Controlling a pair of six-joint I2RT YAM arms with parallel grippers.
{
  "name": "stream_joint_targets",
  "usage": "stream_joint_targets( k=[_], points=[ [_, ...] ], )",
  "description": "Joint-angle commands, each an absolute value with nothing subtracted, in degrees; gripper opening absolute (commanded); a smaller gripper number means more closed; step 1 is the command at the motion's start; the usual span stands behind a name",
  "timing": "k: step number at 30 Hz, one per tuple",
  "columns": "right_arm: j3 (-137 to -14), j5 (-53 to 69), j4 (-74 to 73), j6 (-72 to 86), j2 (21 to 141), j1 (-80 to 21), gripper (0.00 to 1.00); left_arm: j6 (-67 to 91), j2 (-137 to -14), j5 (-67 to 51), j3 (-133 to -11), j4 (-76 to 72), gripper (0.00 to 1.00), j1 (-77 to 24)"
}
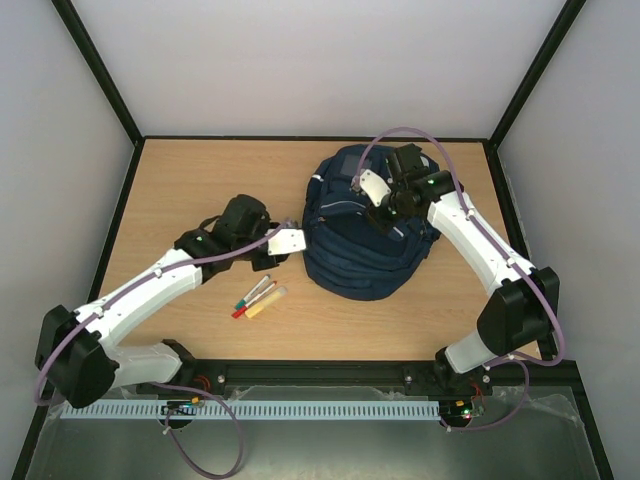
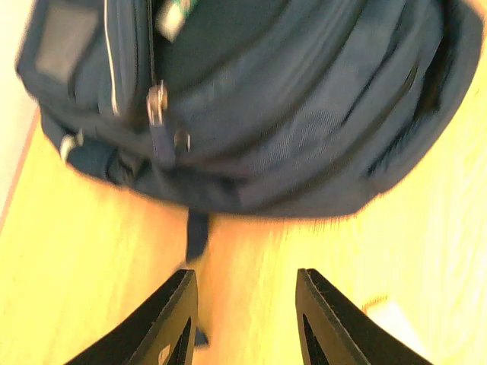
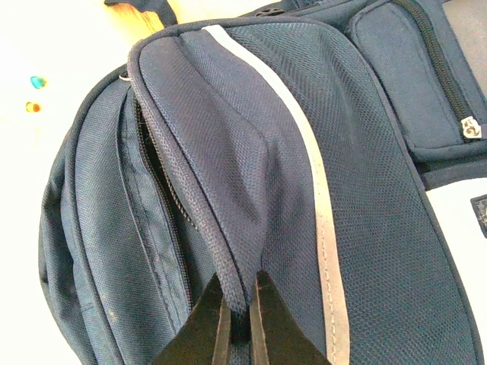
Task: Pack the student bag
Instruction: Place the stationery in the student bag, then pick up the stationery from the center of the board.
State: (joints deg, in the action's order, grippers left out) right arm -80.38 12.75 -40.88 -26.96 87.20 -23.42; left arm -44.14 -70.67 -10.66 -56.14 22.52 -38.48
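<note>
Wooden table [image 1: 200, 180], student bag [image 1: 350, 255] atop

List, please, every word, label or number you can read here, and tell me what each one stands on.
None can be read.
Dark label on the grey patch of the student bag: cut off, too small.
Mark on a zip pull: too small.
Pale tag in the left wrist view: blurred.

Large navy blue fabric backpack [image 1: 350, 250], rounded and bulging, lying front-up on the wooden table [image 1: 200, 180], about two o'clock from its centre. White reflective stripes, pale grey patches, zip pockets; one front fold stands pinched into a ridge.
</note>
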Motion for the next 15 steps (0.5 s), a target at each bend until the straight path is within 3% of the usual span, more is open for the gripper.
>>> stream_joint_targets(
  k=[1,8,15],
  points=[
    [-79.98,17.19,-41.65,-26.89,84.64,-23.83,0.01,-42.79,-68.45,-10.10,-52.06,28.15,0.38,-33.48],
    [-79.65,18.14,-41.90,-26.48,84.73,-23.82,0.01,-36.55,-73.53,-13.05,-52.66,33.70,0.37,-21.88],
    [-79.16,18.04,-41.73,-26.44,84.62,-23.84,0.01,-33.28,-82.78,-18.14,-54.16,41.85,0.37,-20.13]
  ],
)
